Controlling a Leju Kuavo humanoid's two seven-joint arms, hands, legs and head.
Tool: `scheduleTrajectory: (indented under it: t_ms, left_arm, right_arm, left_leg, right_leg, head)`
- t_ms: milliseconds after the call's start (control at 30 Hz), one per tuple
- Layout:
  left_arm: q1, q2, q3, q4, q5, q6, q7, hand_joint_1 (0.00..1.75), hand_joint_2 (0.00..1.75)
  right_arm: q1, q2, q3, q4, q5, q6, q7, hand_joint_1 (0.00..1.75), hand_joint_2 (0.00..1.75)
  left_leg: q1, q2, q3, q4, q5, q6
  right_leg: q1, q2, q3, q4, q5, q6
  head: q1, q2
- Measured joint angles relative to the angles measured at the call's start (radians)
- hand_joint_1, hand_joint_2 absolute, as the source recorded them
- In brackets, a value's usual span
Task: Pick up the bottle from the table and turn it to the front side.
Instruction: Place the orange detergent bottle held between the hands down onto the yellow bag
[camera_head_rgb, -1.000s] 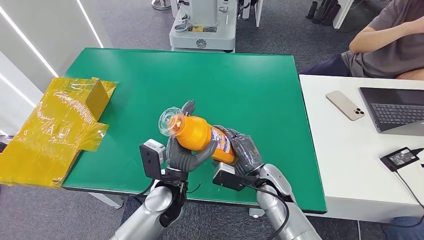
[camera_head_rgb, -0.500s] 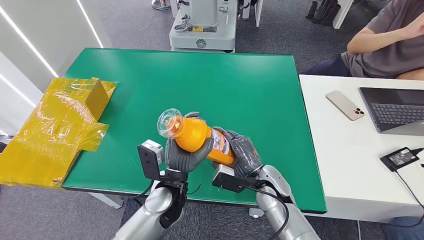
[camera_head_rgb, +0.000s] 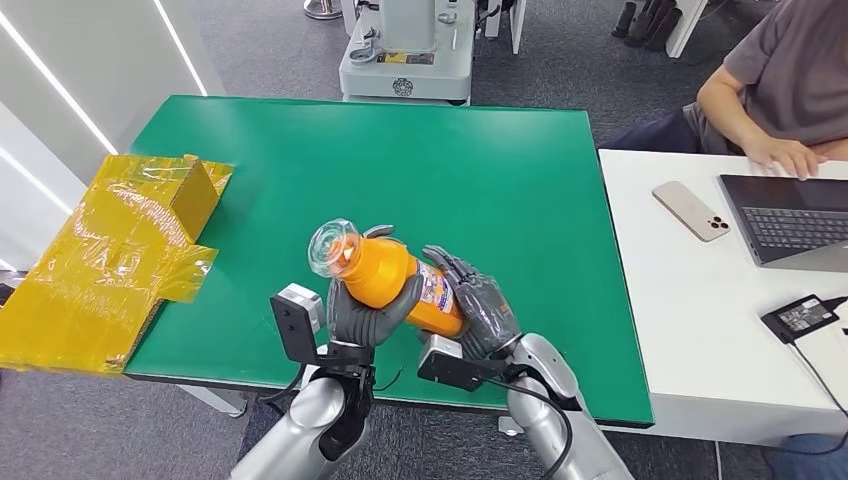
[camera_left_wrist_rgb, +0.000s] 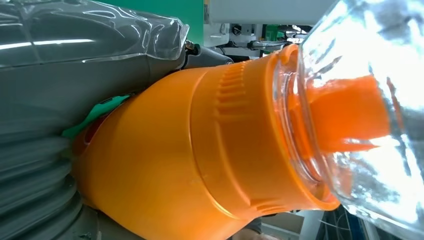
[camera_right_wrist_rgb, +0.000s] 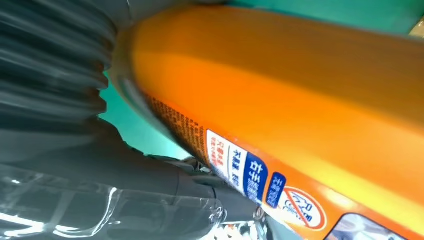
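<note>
An orange bottle (camera_head_rgb: 392, 280) with a clear cap (camera_head_rgb: 332, 247) is held tilted above the near part of the green table (camera_head_rgb: 400, 160). My left hand (camera_head_rgb: 360, 310) grips its upper body just below the cap. My right hand (camera_head_rgb: 482, 305) is opening around the lower, labelled end. In the left wrist view the bottle's orange shoulder (camera_left_wrist_rgb: 210, 150) and clear cap (camera_left_wrist_rgb: 370, 100) sit close against my left hand (camera_left_wrist_rgb: 55, 100). In the right wrist view the label's blue and white print (camera_right_wrist_rgb: 250, 175) faces the camera, beside my right hand (camera_right_wrist_rgb: 60, 125).
A yellow taped cardboard box (camera_head_rgb: 110, 250) hangs over the table's left edge. To the right stands a white desk (camera_head_rgb: 690, 330) with a phone (camera_head_rgb: 690, 210), a laptop (camera_head_rgb: 790, 215) and a person's hand (camera_head_rgb: 790, 155). A machine base (camera_head_rgb: 405, 60) stands beyond the table.
Both hands and the bottle have drifted slightly left and toward me, the cap end rising a little. The person's hand has come down to the laptop.
</note>
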Motion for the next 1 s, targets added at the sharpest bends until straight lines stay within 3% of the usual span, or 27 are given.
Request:
scheduleTrajectory:
  t_ms: [300,567,1000]
  left_arm:
    - [-0.009,-0.008,0.0,-0.012,0.001,0.003,-0.002,1.75,1.75]
    - [0.015,-0.016,0.007,-0.021,-0.021,0.003,0.017,1.75,1.75]
    - [0.02,-0.02,0.054,-0.044,-0.114,0.003,0.026,1.75,1.75]
  right_arm:
    - [0.122,0.0,-0.028,-0.204,-0.122,-0.119,0.009,0.0,1.75]
    - [0.274,0.0,-0.104,-0.498,-0.326,-0.289,-0.06,0.0,1.75]
    - [0.405,0.0,-0.143,-0.767,-0.434,-0.243,-0.149,0.0,1.75]
  left_leg:
    - [0.0,-0.001,-0.001,0.0,0.0,0.0]
    - [0.0,-0.002,-0.001,0.0,-0.001,0.0]
    - [0.0,-0.002,-0.001,0.0,-0.001,0.001]
  right_leg:
    - [0.0,-0.001,0.0,0.0,0.0,0.0]
    - [0.0,-0.002,-0.001,0.0,-0.001,0.0]
    - [0.0,-0.002,-0.001,0.0,-0.001,0.0]
  head:
    - [0.0,0.0]
    - [0.0,0.0]
    - [0.0,0.0]
